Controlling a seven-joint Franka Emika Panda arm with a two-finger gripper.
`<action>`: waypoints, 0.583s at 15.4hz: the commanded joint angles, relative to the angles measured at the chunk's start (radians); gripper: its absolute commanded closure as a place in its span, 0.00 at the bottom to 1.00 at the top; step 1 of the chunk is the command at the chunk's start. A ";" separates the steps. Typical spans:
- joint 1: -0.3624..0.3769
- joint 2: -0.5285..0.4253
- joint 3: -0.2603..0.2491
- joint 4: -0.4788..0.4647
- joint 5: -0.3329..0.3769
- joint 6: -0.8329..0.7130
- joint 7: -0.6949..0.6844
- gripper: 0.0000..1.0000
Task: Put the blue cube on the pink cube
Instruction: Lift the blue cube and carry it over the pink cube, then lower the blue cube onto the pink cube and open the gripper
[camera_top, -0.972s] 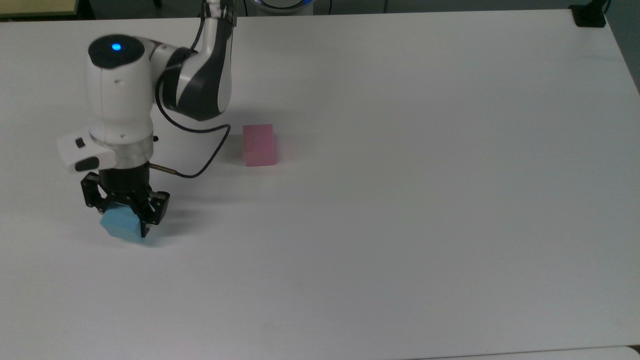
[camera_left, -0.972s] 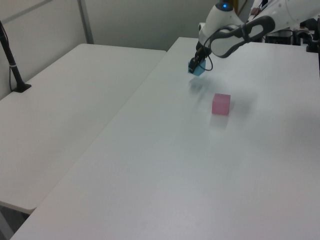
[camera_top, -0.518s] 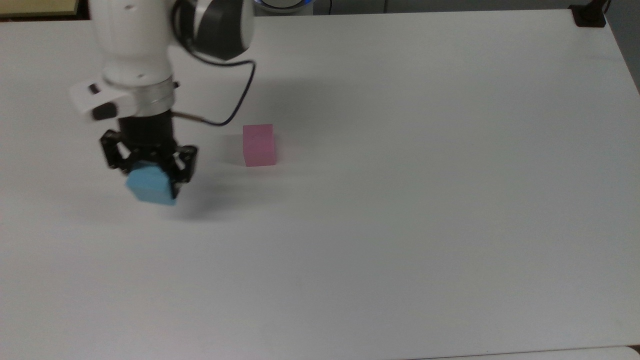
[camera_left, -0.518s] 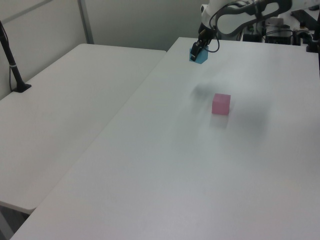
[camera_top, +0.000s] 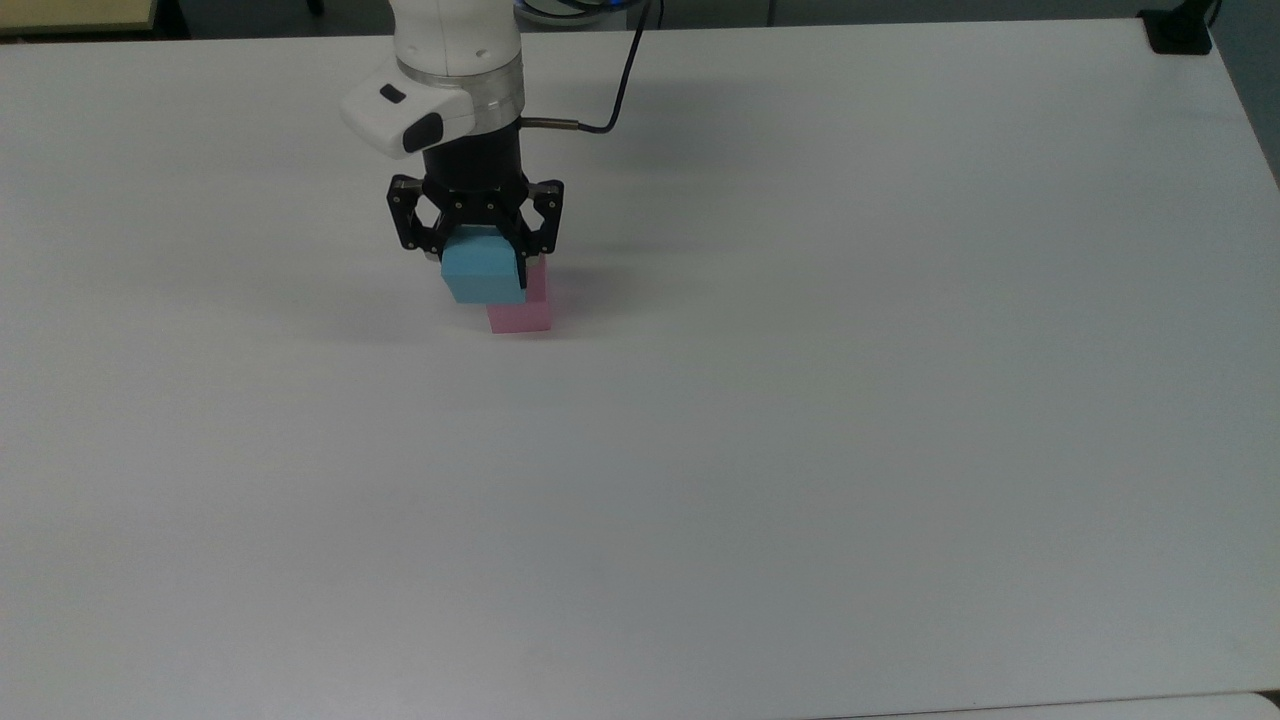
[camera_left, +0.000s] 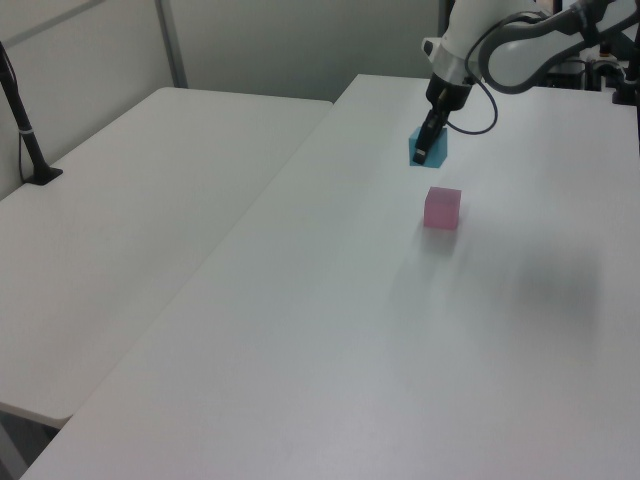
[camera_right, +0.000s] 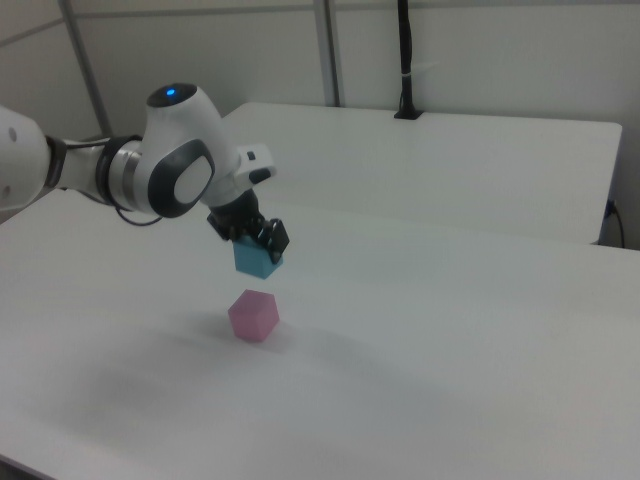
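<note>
My gripper (camera_top: 480, 262) (camera_left: 428, 150) (camera_right: 256, 250) is shut on the blue cube (camera_top: 483, 275) (camera_left: 422, 151) (camera_right: 256, 262) and holds it in the air. The pink cube (camera_top: 523, 312) (camera_left: 442, 207) (camera_right: 253, 315) rests on the white table. In the right view the blue cube hangs clearly above the pink cube, with a gap between them. In the top view the blue cube covers the upper left part of the pink cube and sits a little to the top view's left of it.
The white table (camera_top: 800, 400) spreads wide around the cubes. A second white table (camera_left: 130, 200) (camera_right: 450, 160) stands beside it. A black post (camera_left: 25, 130) (camera_right: 405, 60) rises from that second table. A black mount (camera_top: 1180, 30) sits at the top view's upper right corner.
My gripper has carried the blue cube from the top view's left toward the pink cube and upward in the frame, ending over it. The pink cube has not moved.
</note>
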 joint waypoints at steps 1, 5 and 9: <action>0.029 -0.060 -0.001 -0.122 -0.055 0.010 -0.002 0.53; 0.032 -0.048 -0.001 -0.136 -0.066 0.009 -0.001 0.47; 0.035 -0.042 -0.001 -0.136 -0.066 0.015 0.010 0.41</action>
